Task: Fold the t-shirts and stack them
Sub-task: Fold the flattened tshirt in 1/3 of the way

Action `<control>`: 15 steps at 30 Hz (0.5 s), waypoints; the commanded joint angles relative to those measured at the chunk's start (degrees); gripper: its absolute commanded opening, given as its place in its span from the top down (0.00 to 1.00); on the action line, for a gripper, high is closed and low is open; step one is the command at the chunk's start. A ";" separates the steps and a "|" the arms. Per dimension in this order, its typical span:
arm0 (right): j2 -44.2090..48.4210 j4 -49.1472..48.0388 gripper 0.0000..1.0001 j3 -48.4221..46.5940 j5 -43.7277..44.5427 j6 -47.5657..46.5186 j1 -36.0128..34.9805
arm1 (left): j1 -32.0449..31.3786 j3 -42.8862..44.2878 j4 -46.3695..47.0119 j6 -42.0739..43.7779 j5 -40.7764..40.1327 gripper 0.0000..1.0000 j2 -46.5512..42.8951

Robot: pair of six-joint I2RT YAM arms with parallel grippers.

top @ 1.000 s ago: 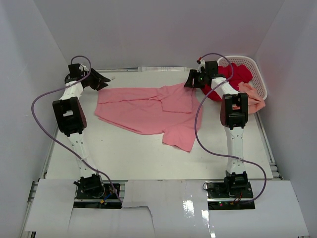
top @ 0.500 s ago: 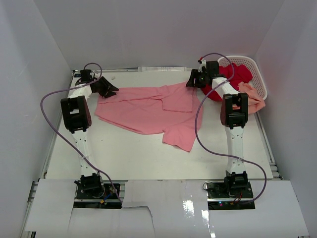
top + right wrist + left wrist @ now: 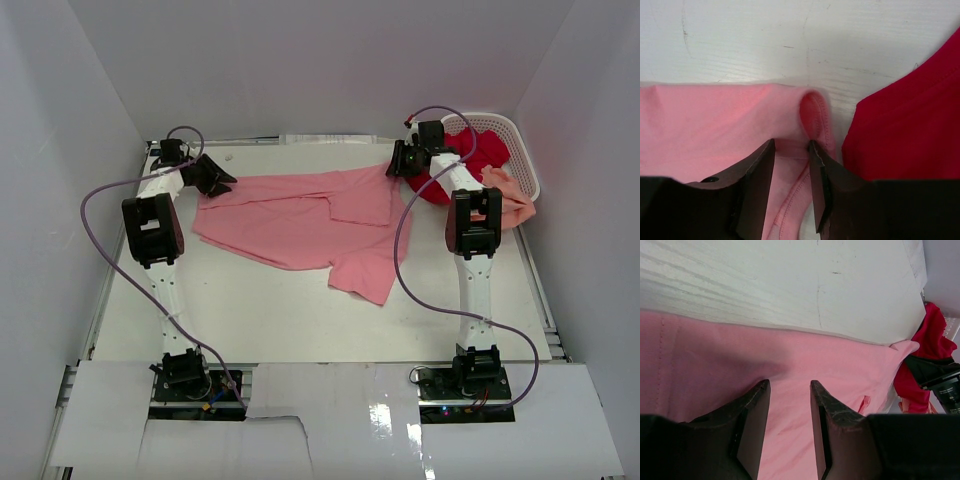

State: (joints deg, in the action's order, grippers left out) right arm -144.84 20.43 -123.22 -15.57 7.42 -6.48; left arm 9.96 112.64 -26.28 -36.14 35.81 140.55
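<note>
A pink t-shirt point(image 3: 300, 215) lies spread across the far half of the table, one sleeve pointing toward the near side. My left gripper point(image 3: 222, 180) hovers at its far left corner, open, with flat pink cloth point(image 3: 815, 360) showing between the fingers point(image 3: 789, 382). At the far right corner my right gripper point(image 3: 393, 165) stands with its jaws partly apart on either side of a stitched hem fold point(image 3: 815, 112), the right fingertip touching it. A deep red t-shirt point(image 3: 480, 150) spills from the basket, and a peach one point(image 3: 510, 200) hangs beside it.
A white perforated basket point(image 3: 525, 150) sits at the far right corner against the wall. The red cloth point(image 3: 910, 125) lies just right of my right gripper. White walls close in the table on three sides, with bare tabletop point(image 3: 250, 310) nearer the arm bases.
The left gripper has come down at the shirt's far left corner. The right gripper shifted slightly right and its jaws narrowed around the hem, and the shirt's far right corner now reaches further right.
</note>
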 commanded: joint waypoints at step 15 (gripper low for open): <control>9.03 -0.56 0.29 -1.50 -1.48 -0.03 1.65 | 1.38 16.81 -2.89 -3.67 2.42 0.46 -3.17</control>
State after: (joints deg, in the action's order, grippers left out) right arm -143.70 22.48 -124.64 -16.03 7.60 -5.61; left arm 10.87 124.09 -29.87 -38.68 35.99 142.74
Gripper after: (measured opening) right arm 0.701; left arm 0.541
